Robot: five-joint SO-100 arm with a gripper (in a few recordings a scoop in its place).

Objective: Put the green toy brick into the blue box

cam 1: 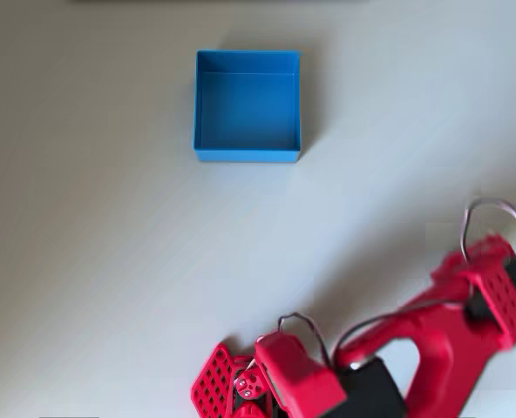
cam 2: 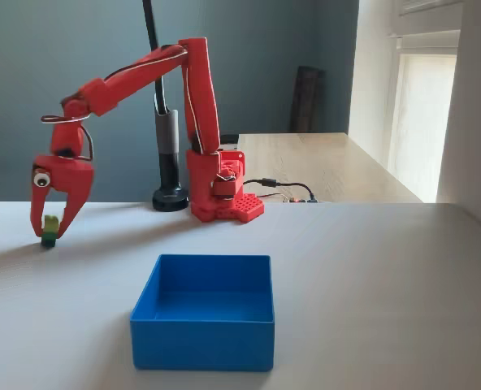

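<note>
One green toy brick (cam 2: 50, 231) btwn pincer (cam 2: 50, 229) tips, on table (cam 2: 370, 268).

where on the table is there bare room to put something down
Bare white table lies on all sides of the blue box, widest to its right in the fixed view. The box is empty too. It is crowded at far left, where the gripper straddles the green toy brick, and at the arm's base.

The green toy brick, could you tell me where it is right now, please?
In the fixed view the green toy brick sits at the far left, between the fingers of the red end effector, low over the table and well left of the blue box.
</note>
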